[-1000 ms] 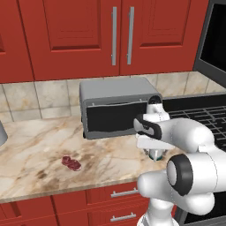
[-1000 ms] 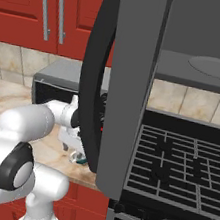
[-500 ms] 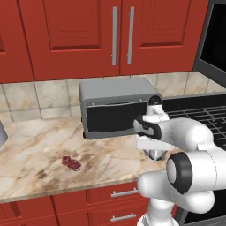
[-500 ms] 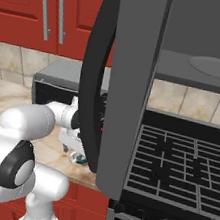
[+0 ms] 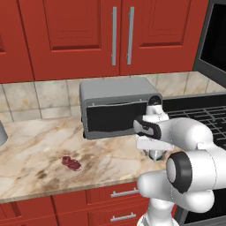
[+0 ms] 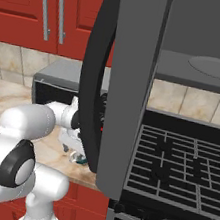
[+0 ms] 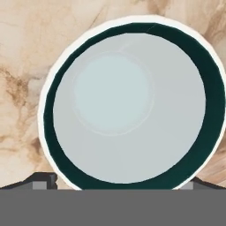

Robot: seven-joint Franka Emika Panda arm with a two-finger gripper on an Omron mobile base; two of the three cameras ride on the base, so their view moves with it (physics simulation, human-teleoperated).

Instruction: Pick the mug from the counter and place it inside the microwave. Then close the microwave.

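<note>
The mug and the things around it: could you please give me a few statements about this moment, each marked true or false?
1. The mug stands upright on the counter. True.
2. The mug holds coffee. False: the hand view looks straight down into it and it is empty.
3. The microwave door is shut. False: it hangs wide open.
4. The gripper is above the mug, jaws open. True.
5. The toaster oven stands on the stove. False: it stands on the counter.

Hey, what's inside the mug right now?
Nothing: in the hand view the mug shows a bare pale bottom and a dark teal inner wall. Its lowest rim is cut off, and the counter beneath is covered.
</note>
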